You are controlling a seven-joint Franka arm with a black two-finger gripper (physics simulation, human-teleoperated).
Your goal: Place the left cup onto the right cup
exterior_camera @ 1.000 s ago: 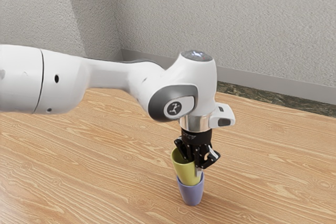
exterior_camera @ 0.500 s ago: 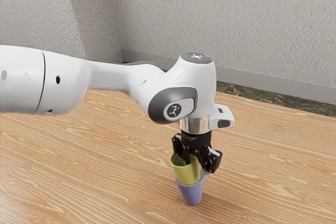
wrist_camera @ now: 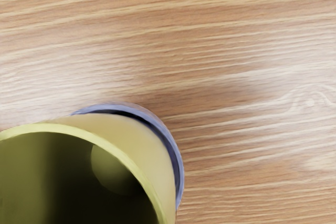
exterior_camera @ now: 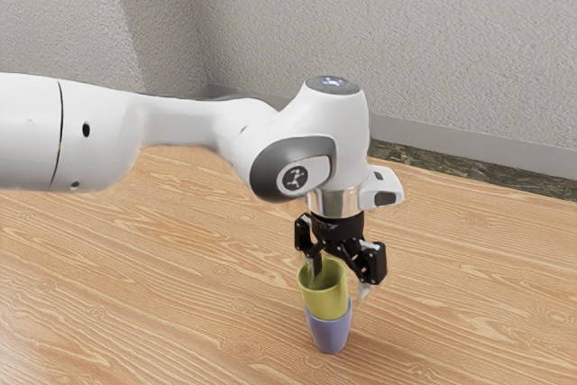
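**Green cup nested in purple cup, pincer open**

The wood-grain table (exterior_camera: 135,304) runs across the foreground. On it, toward the exterior view's right, the purple cup (exterior_camera: 328,333) stands upright, and the green cup (exterior_camera: 325,295) sits inside it, mouth up. The green cup's upper half rises above the purple rim and leans slightly toward the exterior view's left.

The wrist view looks down into the green cup (wrist_camera: 134,153). Its hollow is dark, and a thin arc of the purple cup's rim (wrist_camera: 169,139) shows around its outer wall. Bare table (wrist_camera: 210,51) lies beyond.

Just above the stack, the pincer (exterior_camera: 341,281) points straight down with its fingers spread wide. One finger dips inside the green cup's mouth. The other hangs outside, off the cup's wall on the exterior view's right. The fingers do not pinch the wall between them, so the pincer grips nothing.

Behind it, the white arm (exterior_camera: 180,132) comes in from the exterior view's left, its grey-capped wrist joint directly over the cups. Farthest back, a grey baseboard (exterior_camera: 469,142) runs along the foot of the textured grey wall (exterior_camera: 406,24).
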